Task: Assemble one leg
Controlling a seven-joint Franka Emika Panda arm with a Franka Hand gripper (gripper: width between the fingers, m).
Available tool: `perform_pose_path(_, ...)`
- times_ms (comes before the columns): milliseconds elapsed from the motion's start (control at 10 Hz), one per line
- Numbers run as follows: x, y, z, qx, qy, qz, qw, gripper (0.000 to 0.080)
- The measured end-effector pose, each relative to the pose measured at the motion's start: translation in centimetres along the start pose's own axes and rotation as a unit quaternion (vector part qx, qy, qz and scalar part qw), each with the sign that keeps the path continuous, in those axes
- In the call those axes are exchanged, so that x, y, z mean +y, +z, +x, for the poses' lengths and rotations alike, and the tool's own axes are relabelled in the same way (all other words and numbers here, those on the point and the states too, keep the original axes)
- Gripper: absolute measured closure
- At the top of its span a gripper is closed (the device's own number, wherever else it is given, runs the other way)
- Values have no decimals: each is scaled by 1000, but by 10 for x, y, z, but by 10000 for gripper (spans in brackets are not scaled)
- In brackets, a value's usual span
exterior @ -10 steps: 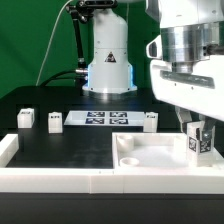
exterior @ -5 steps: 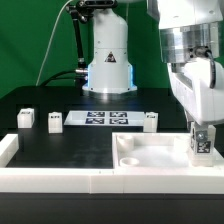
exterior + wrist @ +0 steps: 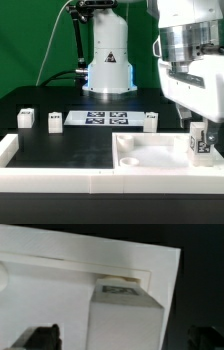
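Leg (image 3: 200,141) stands upright in the white tray's (image 3: 150,160) corner at the exterior view's right, its top visible between the gripper's (image 3: 202,124) fingers, which are open, while three more legs (image 3: 27,119) stand apart by the marker board (image 3: 105,119).

Exterior view faces the arm low; wrist view overlooks the leg (image 3: 122,308) closely.
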State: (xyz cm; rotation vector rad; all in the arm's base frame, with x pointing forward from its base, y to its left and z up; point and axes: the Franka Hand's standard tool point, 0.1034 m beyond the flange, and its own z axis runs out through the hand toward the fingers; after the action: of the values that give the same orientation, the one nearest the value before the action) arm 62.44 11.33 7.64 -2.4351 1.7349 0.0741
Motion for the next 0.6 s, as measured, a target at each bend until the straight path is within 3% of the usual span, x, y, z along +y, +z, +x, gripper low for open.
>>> perform_pose_path(300, 0, 3, 0, -1, -172, -2, 985, 151)
perform_pose_path(600, 0, 5, -9, 8, -348, -14, 937, 151)
